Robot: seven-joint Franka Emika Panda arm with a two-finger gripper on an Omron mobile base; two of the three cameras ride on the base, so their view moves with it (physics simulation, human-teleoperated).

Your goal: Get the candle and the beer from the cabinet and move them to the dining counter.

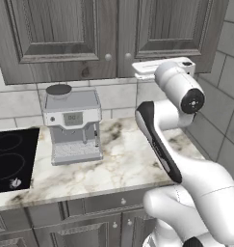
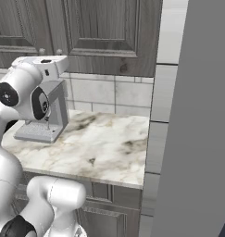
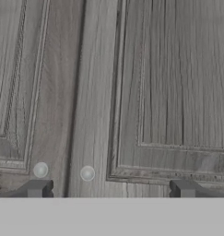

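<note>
Facing the cabinet (image 3: 132, 92) head on, pincer (image 3: 109, 189) open wide, nothing between the two dark fingertips (image 3: 37, 188), which stand far apart at the bottom of the hand view. Both cabinet doors shut; the seam between them runs up just left of centre. Two small round knobs (image 3: 87, 173) sit either side of that seam, low on the doors, between the fingertips and slightly above them. Cannot tell if the pincer touches the door.

Left base view: arm (image 1: 174, 120) rises from the lower right, the white hand raised to the cabinet's (image 1: 109, 34) bottom edge, under the right door, close to the knobs (image 1: 108, 57). Candle and beer out of sight, cabinet closed.

Below the cabinet, marble tabletop (image 1: 123, 164) with a grey coffee machine (image 1: 72, 125) standing under the left door. Black hob (image 1: 12, 159) set into the tabletop left of the coffee machine. Grey drawer fronts (image 1: 89, 212) under the tabletop. Tiled wall (image 1: 214, 111) right of the cabinet.

Right base view: same cabinet (image 2: 100, 32) at top, coffee machine (image 2: 49, 120) partly behind the arm (image 2: 26, 92), bare tabletop (image 2: 100, 148) to its right, flat grey panel (image 2: 197, 115) at the right.
</note>
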